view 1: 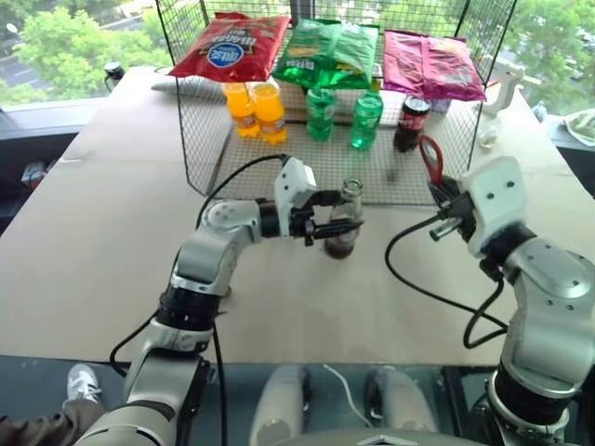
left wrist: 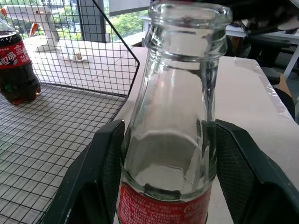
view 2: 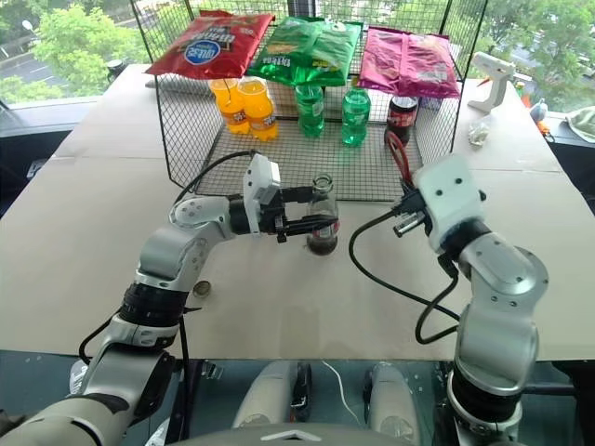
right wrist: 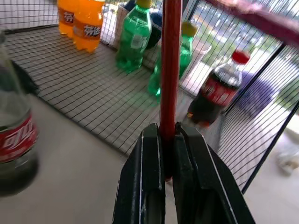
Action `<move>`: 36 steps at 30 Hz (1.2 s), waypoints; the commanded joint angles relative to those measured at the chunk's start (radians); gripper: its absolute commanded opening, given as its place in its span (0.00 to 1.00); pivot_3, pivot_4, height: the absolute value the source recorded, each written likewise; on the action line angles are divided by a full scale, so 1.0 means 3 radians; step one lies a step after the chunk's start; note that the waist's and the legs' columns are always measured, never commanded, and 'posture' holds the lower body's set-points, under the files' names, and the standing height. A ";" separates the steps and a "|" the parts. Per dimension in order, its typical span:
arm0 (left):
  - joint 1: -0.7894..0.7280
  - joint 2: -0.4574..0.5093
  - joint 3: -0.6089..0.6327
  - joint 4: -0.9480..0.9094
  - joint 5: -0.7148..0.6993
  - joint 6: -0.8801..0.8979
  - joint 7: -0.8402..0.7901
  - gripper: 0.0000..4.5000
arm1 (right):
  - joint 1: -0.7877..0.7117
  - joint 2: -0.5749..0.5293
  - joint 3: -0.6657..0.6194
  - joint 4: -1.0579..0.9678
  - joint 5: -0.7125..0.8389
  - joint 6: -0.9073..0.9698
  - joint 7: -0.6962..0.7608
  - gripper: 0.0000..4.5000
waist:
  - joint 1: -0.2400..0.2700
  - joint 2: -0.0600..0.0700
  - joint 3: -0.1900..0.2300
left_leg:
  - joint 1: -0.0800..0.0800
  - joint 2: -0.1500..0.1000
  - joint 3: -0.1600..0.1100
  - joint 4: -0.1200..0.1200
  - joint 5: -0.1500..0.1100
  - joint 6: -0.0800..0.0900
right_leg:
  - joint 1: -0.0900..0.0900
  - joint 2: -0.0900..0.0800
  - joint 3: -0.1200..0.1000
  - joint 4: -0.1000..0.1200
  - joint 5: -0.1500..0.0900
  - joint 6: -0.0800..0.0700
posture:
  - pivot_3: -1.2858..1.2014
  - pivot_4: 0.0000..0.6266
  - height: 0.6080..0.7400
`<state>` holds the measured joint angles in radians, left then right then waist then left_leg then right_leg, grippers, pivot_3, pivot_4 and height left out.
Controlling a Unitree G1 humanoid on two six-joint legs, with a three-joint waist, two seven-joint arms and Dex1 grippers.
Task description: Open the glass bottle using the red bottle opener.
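The glass bottle (view 1: pixel 350 197) stands upright on the tan table in front of the wire rack, with dark cola low in it and a red label. In the left wrist view the glass bottle (left wrist: pixel 180 93) has a bare mouth with no cap. My left gripper (view 1: pixel 340 227) reaches in level from the left, shut on the bottle's body, one black finger (left wrist: pixel 100 177) on each side. To the bottle's right, apart from it, my right gripper (view 1: pixel 442 199) is shut on the red bottle opener (view 1: pixel 429 156), which stands up from the fingers. The opener's red shaft (right wrist: pixel 170 70) rises between the shut fingers (right wrist: pixel 152 177).
The wire rack (view 1: pixel 372 167) behind the bottle holds orange soda bottles (view 1: pixel 257 110), green bottles (view 1: pixel 342 115) and a dark plastic cola bottle (view 1: pixel 410 122), with chip bags (view 1: pixel 232 45) on top. A small round thing (view 2: pixel 200 289) lies on the table beside my left arm. A white tool (view 2: pixel 494 78) lies back right.
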<state>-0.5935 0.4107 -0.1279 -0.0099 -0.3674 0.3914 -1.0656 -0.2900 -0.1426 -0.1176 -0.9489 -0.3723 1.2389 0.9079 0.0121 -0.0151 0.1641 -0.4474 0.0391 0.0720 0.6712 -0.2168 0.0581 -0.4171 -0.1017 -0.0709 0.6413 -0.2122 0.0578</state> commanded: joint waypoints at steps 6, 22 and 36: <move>0.0019 0.0013 0.0016 -0.0210 -0.0056 -0.0090 0.0000 0.54 | 0.0229 0.0416 -0.0556 0.0546 0.0936 0.1252 0.0039 0.00 | -0.0001 0.0004 0.0002 | 0.0000 -0.0002 0.0001 0.0000 -0.0001 0.0001 | 0.0000 -0.0003 0.0001 0.0000 0.0001 0.0000 | 0.52 0.24 1.00; 0.0101 0.0049 0.0019 -0.0341 -0.0077 -0.0053 0.0059 0.53 | 0.0170 -0.0256 -0.0655 0.1063 0.2050 0.1250 -0.0704 0.86 | 0.0001 0.0012 0.0004 | 0.0001 -0.0002 0.0000 -0.0002 -0.0001 0.0002 | 0.0000 -0.0004 0.0001 -0.0001 0.0000 -0.0001 | 0.52 0.24 1.00; 0.0024 0.0087 0.0068 -0.0285 -0.0168 0.0038 0.0036 0.99 | 0.0325 -0.0794 0.0061 0.0534 0.1978 -0.0291 -0.1309 1.00 | 0.0000 0.0014 0.0005 | -0.0005 -0.0004 0.0003 -0.0006 -0.0002 0.0003 | -0.0008 -0.0003 0.0003 -0.0004 -0.0003 0.0017 | 0.52 0.24 1.00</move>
<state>-0.5648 0.4333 -0.1253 -0.0662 -0.3962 0.4076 -1.0490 -0.1862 -0.3738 -0.1233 -0.7373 0.2268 1.2260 0.5331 0.0121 -0.0110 0.1655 -0.4488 0.0378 0.0729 0.6694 -0.2173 0.0589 -0.4195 -0.1027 -0.0699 0.6398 -0.2134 0.0627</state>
